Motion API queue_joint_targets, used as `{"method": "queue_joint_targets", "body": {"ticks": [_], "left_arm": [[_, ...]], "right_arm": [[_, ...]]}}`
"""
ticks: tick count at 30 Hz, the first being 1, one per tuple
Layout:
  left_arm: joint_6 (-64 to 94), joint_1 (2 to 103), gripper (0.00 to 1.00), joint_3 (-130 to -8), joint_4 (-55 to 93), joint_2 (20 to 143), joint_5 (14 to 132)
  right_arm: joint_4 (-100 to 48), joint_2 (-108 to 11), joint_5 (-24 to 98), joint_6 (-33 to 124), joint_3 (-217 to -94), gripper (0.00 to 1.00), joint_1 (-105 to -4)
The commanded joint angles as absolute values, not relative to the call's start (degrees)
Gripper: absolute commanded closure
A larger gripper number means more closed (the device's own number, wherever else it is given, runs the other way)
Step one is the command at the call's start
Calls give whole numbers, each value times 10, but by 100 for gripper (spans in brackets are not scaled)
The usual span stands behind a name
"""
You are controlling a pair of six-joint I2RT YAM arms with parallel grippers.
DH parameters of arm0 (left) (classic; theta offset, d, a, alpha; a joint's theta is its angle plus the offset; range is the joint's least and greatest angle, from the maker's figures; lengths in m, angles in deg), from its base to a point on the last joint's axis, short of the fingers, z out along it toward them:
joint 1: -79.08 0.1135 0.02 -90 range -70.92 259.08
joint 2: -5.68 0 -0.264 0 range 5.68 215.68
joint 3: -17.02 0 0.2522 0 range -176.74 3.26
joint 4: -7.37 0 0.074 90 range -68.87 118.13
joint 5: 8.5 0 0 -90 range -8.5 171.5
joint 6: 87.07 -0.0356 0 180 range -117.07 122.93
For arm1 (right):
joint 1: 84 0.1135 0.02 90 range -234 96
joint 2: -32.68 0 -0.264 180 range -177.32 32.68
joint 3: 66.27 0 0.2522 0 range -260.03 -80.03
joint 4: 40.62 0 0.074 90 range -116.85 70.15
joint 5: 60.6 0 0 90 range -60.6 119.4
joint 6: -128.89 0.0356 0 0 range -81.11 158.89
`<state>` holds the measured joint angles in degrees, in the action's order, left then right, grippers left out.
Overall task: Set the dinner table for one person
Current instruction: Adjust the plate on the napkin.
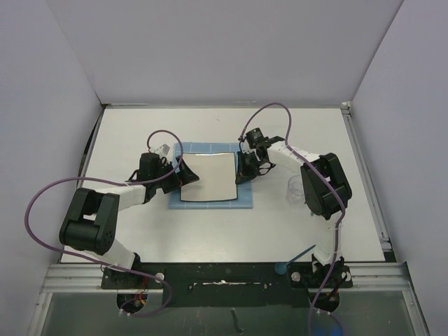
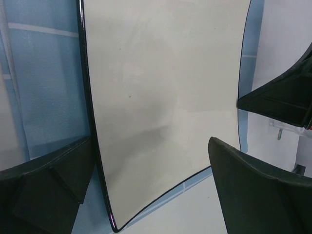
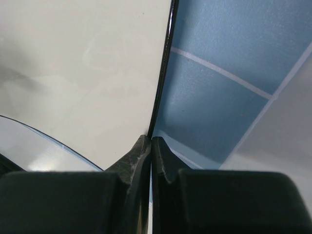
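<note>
I count one dinner table [image 1: 210,241]. On it sits one square white plate [image 1: 208,178] with a dark rim, and under the plate lies one blue placemat [image 1: 210,205]. Right of the plate stands one clear cup [image 1: 296,191]. Nearer than the plate, by the table's near edge, there is one small blue item [image 1: 281,267], too small to make out. There are two robot arms, a left arm [image 1: 105,210] and a right arm [image 1: 323,185], one on either side of the plate. That makes two grippers: the left gripper [image 1: 182,173] and the right gripper [image 1: 242,168].
</note>
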<state>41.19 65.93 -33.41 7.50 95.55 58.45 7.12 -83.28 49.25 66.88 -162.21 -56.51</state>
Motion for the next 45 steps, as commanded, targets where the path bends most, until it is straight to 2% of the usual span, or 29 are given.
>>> {"method": "queue_joint_targets", "body": {"ticks": [1, 28, 45], "left_arm": [[406, 652, 3, -355, 57, 932, 563], [399, 652, 3, -376, 50, 971, 557], [345, 653, 3, -348, 153, 885, 639]], "right_arm": [[79, -796, 497, 676, -1599, 100, -545], [83, -800, 493, 666, -1600, 100, -549], [97, -795, 481, 662, -1608, 98, -551]]}}
